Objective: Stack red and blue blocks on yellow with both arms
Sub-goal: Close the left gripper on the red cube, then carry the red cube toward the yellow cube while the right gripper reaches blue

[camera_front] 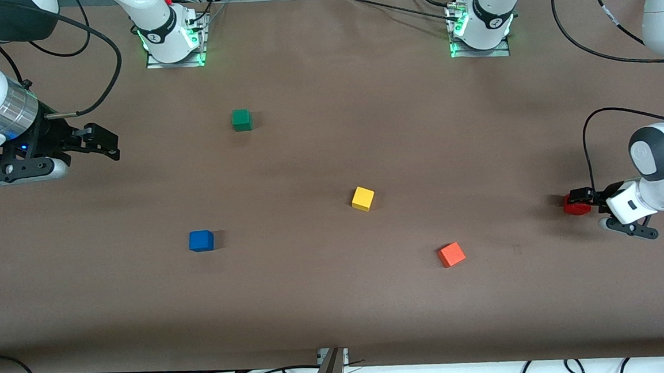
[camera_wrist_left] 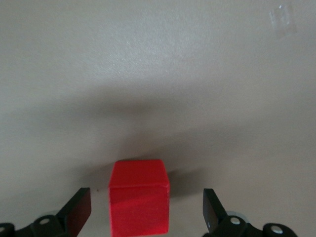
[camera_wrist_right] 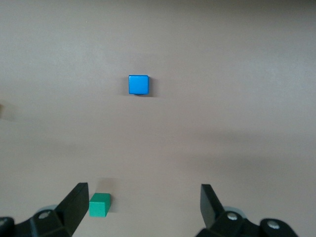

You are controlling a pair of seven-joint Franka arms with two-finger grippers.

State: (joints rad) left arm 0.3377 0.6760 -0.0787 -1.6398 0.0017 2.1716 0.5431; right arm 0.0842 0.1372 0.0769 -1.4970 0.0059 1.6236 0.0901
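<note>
The red cube (camera_front: 574, 206) rests on the table near the left arm's end. My left gripper (camera_front: 583, 200) is low around it and open. In the left wrist view the red cube (camera_wrist_left: 138, 203) sits between the fingers (camera_wrist_left: 78, 211) with a gap on each side. The blue cube (camera_front: 201, 240) lies toward the right arm's end, and also shows in the right wrist view (camera_wrist_right: 138, 84). The yellow cube (camera_front: 363, 198) sits alone near the table's middle. My right gripper (camera_front: 104, 144) hangs open and empty in the air at the right arm's end of the table, its fingers (camera_wrist_right: 75, 205) wide apart.
A green cube (camera_front: 241, 120) lies farther from the front camera than the blue cube, and shows in the right wrist view (camera_wrist_right: 100, 205). An orange cube (camera_front: 451, 255) lies nearer to the camera than the yellow cube. The arm bases (camera_front: 170, 38) stand along the table's back edge.
</note>
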